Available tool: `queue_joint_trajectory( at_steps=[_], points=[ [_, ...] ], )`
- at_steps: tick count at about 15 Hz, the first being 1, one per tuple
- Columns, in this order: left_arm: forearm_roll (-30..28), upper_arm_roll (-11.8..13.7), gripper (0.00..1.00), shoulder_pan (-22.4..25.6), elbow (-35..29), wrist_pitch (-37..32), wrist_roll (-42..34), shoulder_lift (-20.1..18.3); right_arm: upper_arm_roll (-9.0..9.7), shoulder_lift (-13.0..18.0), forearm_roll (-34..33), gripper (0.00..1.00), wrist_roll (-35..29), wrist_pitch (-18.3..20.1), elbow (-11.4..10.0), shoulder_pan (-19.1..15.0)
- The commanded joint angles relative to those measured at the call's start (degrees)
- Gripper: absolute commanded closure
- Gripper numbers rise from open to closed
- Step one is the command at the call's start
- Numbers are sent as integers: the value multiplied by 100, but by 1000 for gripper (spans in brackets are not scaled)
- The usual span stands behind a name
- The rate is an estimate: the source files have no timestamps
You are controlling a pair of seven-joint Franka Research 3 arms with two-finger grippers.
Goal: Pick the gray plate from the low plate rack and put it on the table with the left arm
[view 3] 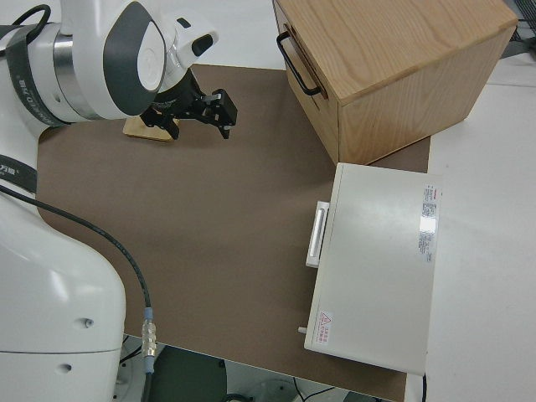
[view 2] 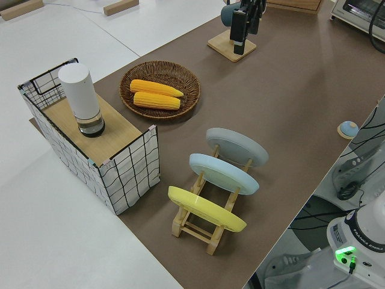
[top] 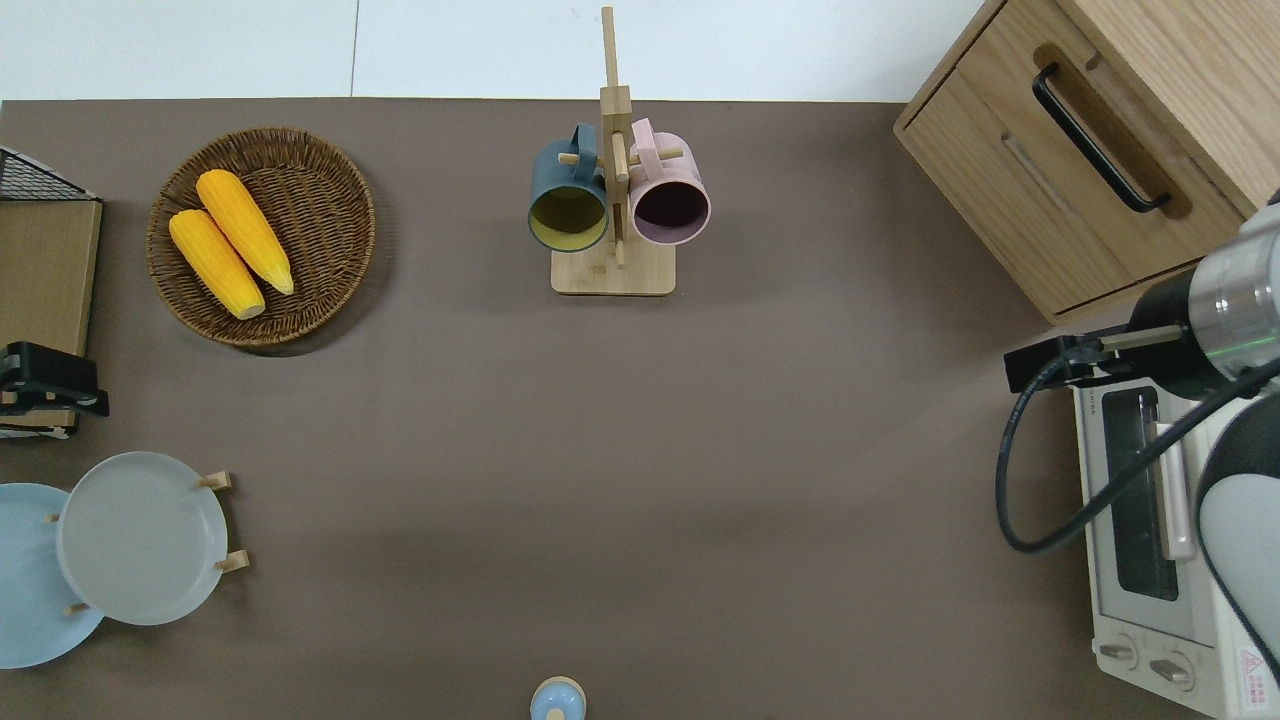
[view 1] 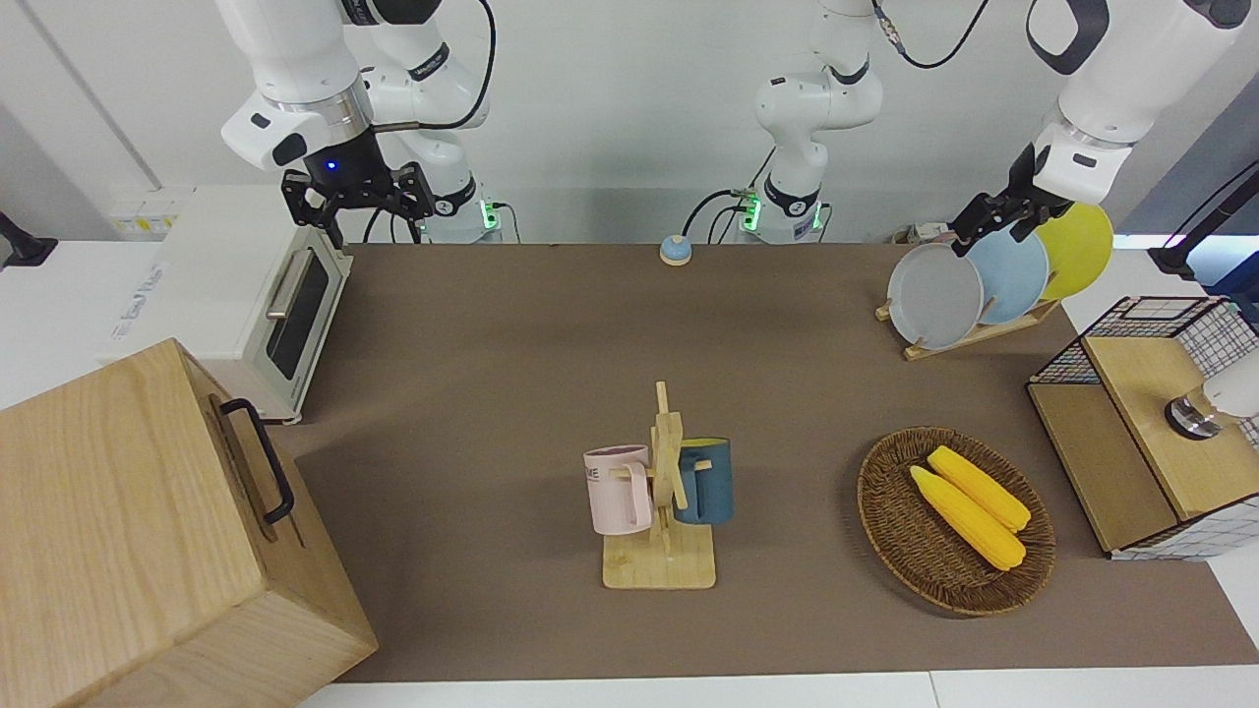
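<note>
The gray plate (view 1: 934, 295) (top: 140, 537) (view 2: 237, 146) leans in the low plate rack (view 1: 984, 332) (view 2: 198, 226), in the slot farthest from the robots. A light blue plate (view 1: 1013, 273) and a yellow plate (view 1: 1082, 246) stand in the slots nearer to the robots. My left gripper (view 1: 987, 224) (top: 45, 395) hangs open in the air with nothing in it. From overhead it is over the table (top: 640, 450), between the rack and the wire shelf, touching no plate. The right arm, its gripper (view 1: 359, 202) (view 3: 201, 113) open, is parked.
A wire shelf unit (view 1: 1141, 423) with a white cylinder (view 2: 81, 96) stands at the left arm's end. Farther from the robots than the rack lies a wicker basket (top: 262, 235) with two corn cobs. A mug stand (top: 612, 200), a wooden drawer box (view 1: 148, 531), a toaster oven (view 1: 246, 305) and a small blue bell (top: 557, 698) are also here.
</note>
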State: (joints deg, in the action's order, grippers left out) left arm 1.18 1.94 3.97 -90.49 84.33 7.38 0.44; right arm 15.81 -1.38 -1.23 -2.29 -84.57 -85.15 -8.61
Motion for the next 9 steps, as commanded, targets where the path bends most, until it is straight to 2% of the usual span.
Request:
queue_joint_trajectory(
  at_steps=[1,9],
  points=[
    [259,26,9,-10,-897,732,44,-281,89,7,-8,17,-69,81,51,-106],
    [1665,-62,9,-19,-2375,1244,0,-536,98,15,-8,17,-69,81,51,-106]
  ],
)
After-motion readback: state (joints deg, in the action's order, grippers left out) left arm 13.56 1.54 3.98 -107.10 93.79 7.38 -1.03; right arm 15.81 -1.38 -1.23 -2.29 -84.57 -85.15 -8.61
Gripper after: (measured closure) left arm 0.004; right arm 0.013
